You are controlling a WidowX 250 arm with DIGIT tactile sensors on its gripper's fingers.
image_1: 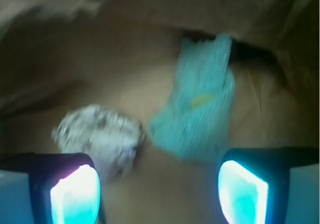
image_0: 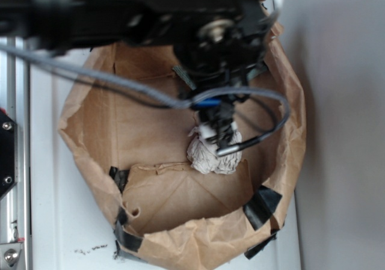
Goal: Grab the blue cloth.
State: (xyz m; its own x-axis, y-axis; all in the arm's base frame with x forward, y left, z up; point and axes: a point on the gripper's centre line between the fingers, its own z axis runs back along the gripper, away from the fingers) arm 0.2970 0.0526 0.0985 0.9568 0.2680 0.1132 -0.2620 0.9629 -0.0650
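Wrist view, left to right. Item: crumpled off-white paper ball (image_1: 97,134), lying on the brown paper floor just above the left finger. Item: blue cloth (image_1: 200,112), rumpled teal terry with a small yellowish mark, lying free on the floor just right of the ball, above the right finger. Item: gripper (image_1: 159,191), fingers spread wide, released, grasping nothing. Exterior view: brown paper bag (image_0: 84,110), black tape at rim, standing on the white counter (image_0: 51,222); the arm hides the cloth.

Cloth (image_1: 200,112) right of paper ball (image_1: 97,136), in bag (image_0: 90,131).
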